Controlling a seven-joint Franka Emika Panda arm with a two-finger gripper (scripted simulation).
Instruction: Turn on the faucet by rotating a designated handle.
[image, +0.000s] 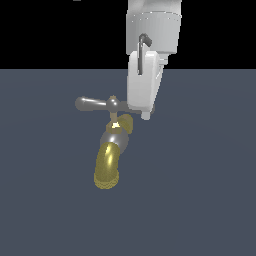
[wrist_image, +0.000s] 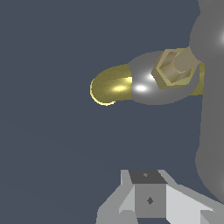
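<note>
A glossy brass-yellow finish is shown on the spout (image: 107, 169), ribbed at its rim, while polished grey metal is seen on the faucet (wrist_image: 146, 85) body and handle (image: 95, 104) (highlights included). The gripper (image: 145, 112) is rendered matt white, possibly plastic.

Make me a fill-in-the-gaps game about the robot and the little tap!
1. The spout of the faucet is shiny and ____ in colour.
2. The handle is a grey ____ with rounded ends.
3. In the exterior view, the pincer is at the handle's ____ end.

Missing words: yellow; crossbar; right
</note>
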